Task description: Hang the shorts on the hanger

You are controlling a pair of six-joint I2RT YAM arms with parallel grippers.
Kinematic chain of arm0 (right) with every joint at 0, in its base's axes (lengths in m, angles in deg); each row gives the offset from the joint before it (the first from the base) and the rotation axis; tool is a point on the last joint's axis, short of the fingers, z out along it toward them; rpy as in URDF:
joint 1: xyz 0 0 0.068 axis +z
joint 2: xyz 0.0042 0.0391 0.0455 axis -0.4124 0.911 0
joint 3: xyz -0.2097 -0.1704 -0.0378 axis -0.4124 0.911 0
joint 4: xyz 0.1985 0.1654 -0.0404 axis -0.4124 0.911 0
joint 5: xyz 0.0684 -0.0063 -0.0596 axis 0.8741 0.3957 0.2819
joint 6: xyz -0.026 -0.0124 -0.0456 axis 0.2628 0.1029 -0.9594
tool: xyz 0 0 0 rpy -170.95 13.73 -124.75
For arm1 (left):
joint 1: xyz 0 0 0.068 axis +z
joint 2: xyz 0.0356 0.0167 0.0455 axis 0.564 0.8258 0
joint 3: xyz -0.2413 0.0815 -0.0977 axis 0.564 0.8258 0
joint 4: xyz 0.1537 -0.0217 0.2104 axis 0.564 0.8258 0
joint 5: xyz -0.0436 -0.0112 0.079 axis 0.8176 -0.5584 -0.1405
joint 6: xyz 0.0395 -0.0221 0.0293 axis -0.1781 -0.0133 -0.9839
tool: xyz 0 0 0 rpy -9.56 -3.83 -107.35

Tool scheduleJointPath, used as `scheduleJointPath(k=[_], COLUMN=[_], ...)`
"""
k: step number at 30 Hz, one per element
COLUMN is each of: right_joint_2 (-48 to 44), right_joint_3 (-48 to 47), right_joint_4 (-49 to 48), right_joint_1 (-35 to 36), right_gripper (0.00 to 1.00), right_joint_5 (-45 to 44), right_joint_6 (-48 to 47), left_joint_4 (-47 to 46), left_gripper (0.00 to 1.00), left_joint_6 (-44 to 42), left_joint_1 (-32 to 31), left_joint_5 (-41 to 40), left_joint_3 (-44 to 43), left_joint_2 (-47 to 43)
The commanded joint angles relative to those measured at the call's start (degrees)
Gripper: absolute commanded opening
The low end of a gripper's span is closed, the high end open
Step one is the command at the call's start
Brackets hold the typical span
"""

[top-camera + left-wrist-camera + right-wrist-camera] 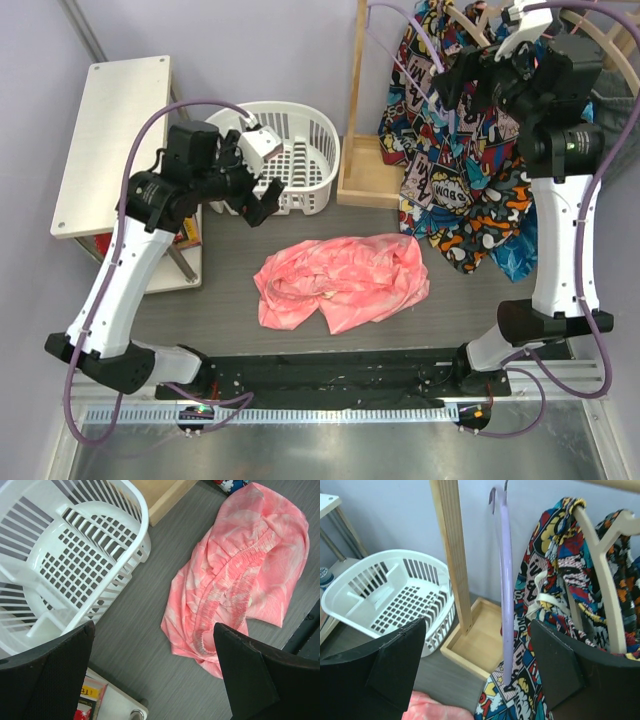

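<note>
Count two arms bolted at the near edge of the grey table (220,290). Find one pair of shorts (340,280) just beyond the bases, crumpled in a heap near the table's middle, touching neither gripper; see one gathered waistband across the heap in the left wrist view. Log one scrap of blue patterned cloth (510,258) to the right of the shorts, under the right arm. Note the left gripper (255,205) hovering above the table between shorts and basket, fingers (55,675) spread wide apart, clamped on nothing. Count one white slatted laundry basket (295,150) just behind it. Log one white side table (110,140) at far left. Count one wooden rack: one flat box base (365,175) beside the basket, one upright post (451,555). Find one hanger (506,590), thin and lavender, hanging edge-on just right of the post and just left of the comic-print garments (455,150); cannot tell the number of those garments. Count one beige wooden hanger (602,580) clearly holding them up. Note the right gripper (477,625) raised at rack height, fingers wide apart, gripping nothing, the lavender hanger framed between both fingers yet apart from each.
</note>
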Motion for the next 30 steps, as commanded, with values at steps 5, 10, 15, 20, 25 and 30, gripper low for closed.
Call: scheduleJointPath(k=[5, 10, 15, 20, 25, 30], right_joint_2=[2.48, 5.29, 6.61, 6.79, 6.7, 4.07], right_joint_3=[4.36, 6.3, 8.67, 10.08, 10.17, 13.15], right_joint_4=[-5.83, -6.62, -6.89, -7.68, -9.43, -14.78], right_joint_1=[-0.14, -0.14, -0.14, -0.14, -0.14, -0.14], right_gripper=[0.89, 0.88, 0.82, 0.68, 0.27, 0.01], right_joint_5=[-0.55, -2.04, -0.03, 2.88, 3.76, 2.27], right_joint_6=[-1.63, -3.12, -3.3, -1.9, -1.01, -0.4], left_joint_4=[-2.46, -2.55, -2.9, -3.43, -3.52, -3.61], left_gripper=[1.0, 1.0, 1.0, 1.0, 1.0, 1.0], left_joint_6=[3.97, 4.15, 4.23, 4.23, 4.15, 3.88], left_joint_1=[2.92, 3.28, 3.72, 4.07, 4.16, 4.07], left_joint_5=[4.11, 4.64, 4.91, 5.08, 4.73, 4.21], left_joint_3=[0.19, 0.63, 2.04, 3.44, 3.8, 3.88], left_joint_2=[-2.68, -3.29, -4.0, -4.44, -4.7, -4.88])
